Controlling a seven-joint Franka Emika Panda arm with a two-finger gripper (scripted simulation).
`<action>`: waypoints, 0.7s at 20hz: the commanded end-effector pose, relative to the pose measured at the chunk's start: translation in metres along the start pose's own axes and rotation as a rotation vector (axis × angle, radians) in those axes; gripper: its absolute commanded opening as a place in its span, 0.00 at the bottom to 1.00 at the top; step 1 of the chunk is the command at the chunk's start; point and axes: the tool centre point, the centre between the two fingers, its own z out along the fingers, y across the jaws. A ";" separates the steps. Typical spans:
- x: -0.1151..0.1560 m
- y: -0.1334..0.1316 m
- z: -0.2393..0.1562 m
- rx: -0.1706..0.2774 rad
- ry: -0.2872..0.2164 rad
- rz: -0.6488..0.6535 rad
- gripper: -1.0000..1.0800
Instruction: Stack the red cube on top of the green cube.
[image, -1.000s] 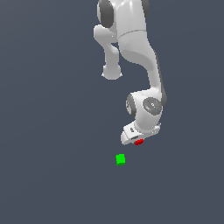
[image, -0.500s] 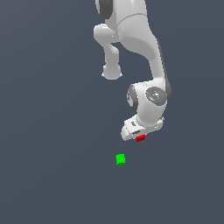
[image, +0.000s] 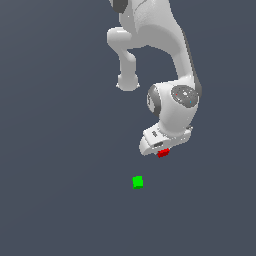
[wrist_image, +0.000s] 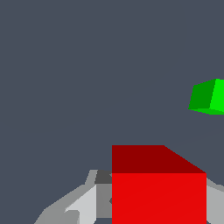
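Pinching the red cube (wrist_image: 158, 192) between its fingers, pincer (image: 163, 151) under the white arm (image: 170, 60), green cube (image: 138, 182) apart on the grey bench (image: 60, 190), nearer the exterior view's left.

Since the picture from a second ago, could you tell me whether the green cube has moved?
No. In the exterior view the green cube lies at the same spot on the grey floor, apart from the red cube under the gripper.
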 end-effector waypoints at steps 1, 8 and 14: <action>0.000 0.000 -0.003 0.000 -0.001 0.000 0.00; 0.004 0.009 0.003 0.000 0.000 0.000 0.00; 0.016 0.034 0.014 0.000 0.000 0.000 0.00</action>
